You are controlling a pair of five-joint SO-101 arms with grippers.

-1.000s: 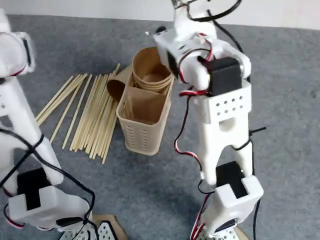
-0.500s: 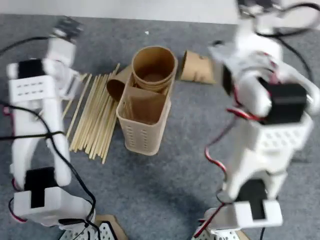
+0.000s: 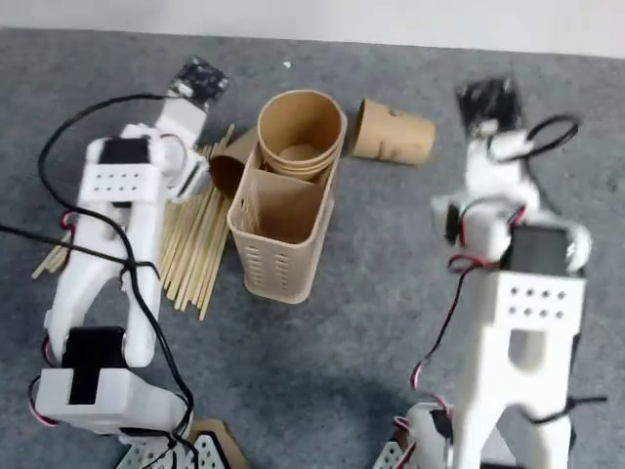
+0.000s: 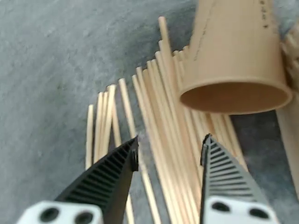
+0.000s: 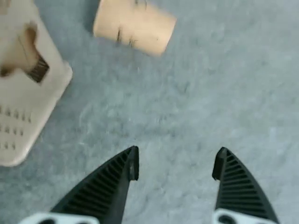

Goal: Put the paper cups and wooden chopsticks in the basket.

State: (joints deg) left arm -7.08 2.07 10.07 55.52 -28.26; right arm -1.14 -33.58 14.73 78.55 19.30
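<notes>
Left of the basket [image 3: 273, 264], the left gripper [image 4: 170, 140] is hanging, fingers [image 4: 112, 177] wide, over light, stiff, slippery chopsticks [image 4: 154, 93], probably best pinched mid-length; the right gripper [image 5: 177, 150] is gaping too.

1. left end effector [image 4: 170, 145]: two black ridged fingers [image 4: 108, 179], spread apart, nothing between them, tips over the chopsticks.
2. wooden chopsticks [image 4: 154, 116]: pale loose bundle lying flat on the surface, roughly parallel; a few lie slightly apart at one side.
3. paper cup [image 4: 233, 51]: brown, on its side, open mouth toward the camera, lying across the chopsticks.
4. surface [image 4: 51, 60]: grey, carpet-like texture.
</notes>
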